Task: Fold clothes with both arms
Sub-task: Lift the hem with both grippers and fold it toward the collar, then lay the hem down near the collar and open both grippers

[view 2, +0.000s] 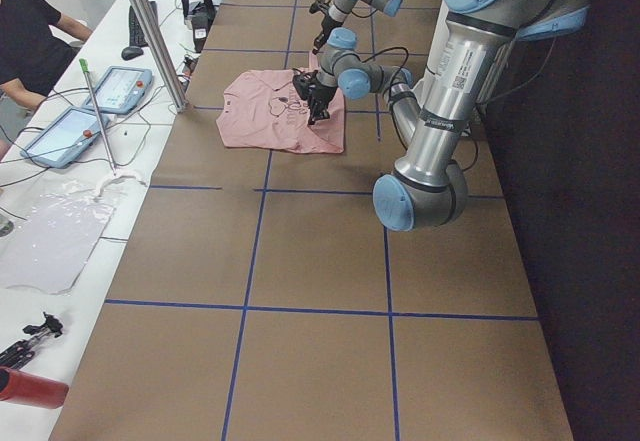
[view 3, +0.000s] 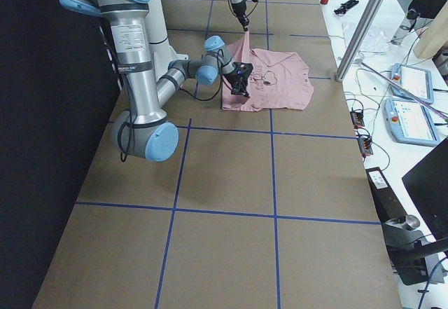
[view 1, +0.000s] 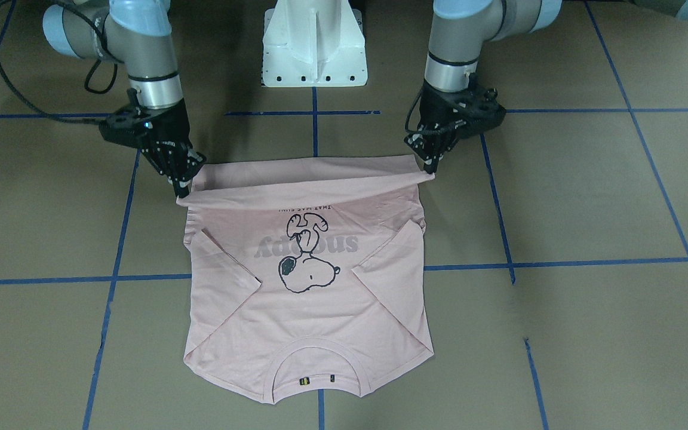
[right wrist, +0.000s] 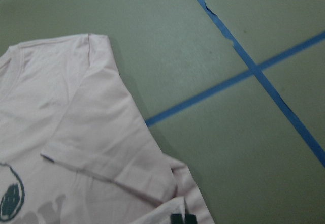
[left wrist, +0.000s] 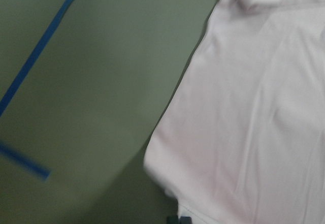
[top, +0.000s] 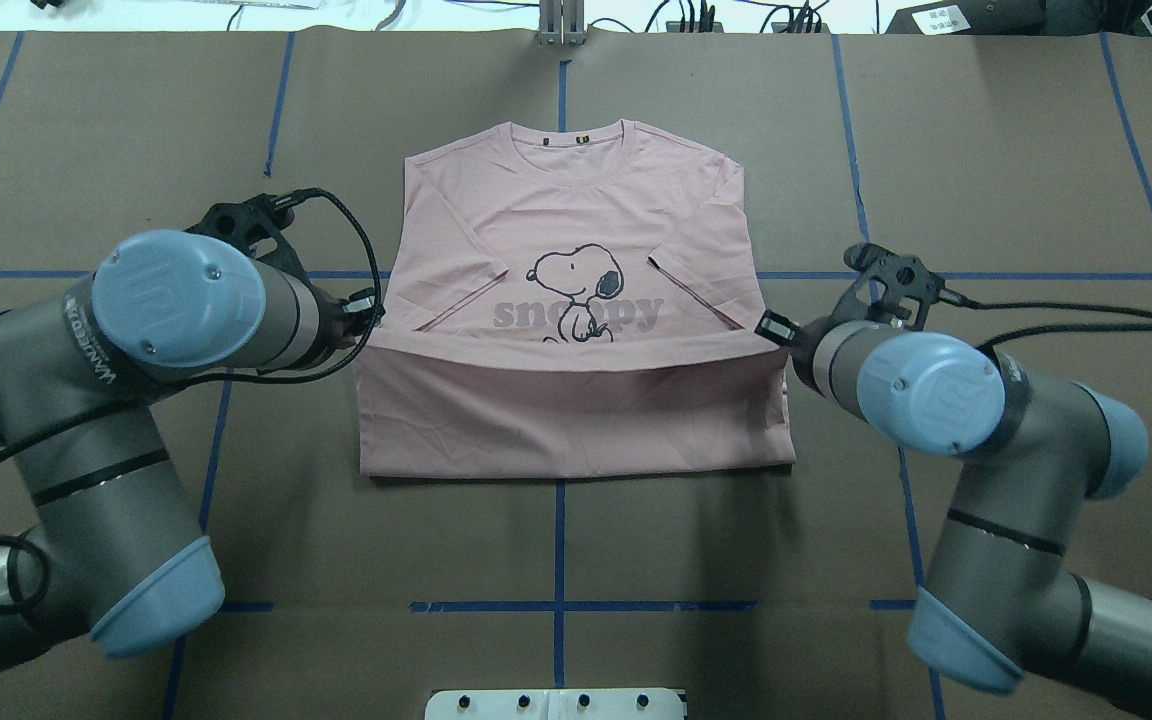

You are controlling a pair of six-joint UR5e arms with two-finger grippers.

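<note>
The table [view 1: 589,197], brown with a blue tape grid, carries the whole job. The shirt [view 1: 308,310] lies near its middle, straight ahead of the white base [view 1: 314,48], so both arms can reach it evenly.

The left arm [view 1: 457,54] and right arm [view 1: 141,54] come out from either side of the base and bend down. Their wrists point at the table and tilt inward, one at each side edge of the shirt. They sit at about the same depth, which keeps the cloth between them square.

The shirt is print side up, with its collar [view 1: 317,352] at the far end from the robot. The sleeves [view 1: 224,263] are already turned in over the chest, giving straight sides. The hem [view 1: 308,164] is raised off the table and drawn taut between the grippers. Its plain reverse faces the overhead view, and its leading edge crosses the shirt just below the lettering. This looks like a hem-to-collar fold, roughly midway.

The left gripper [view 1: 429,169] is pinched on one hem corner and the right gripper [view 1: 181,186] on the other. Both have their fingers narrowed onto the cloth. Holding at the corners probably stops the edge from sagging.

The print [view 1: 307,257] is partly covered by the flap in the overhead view.
</note>
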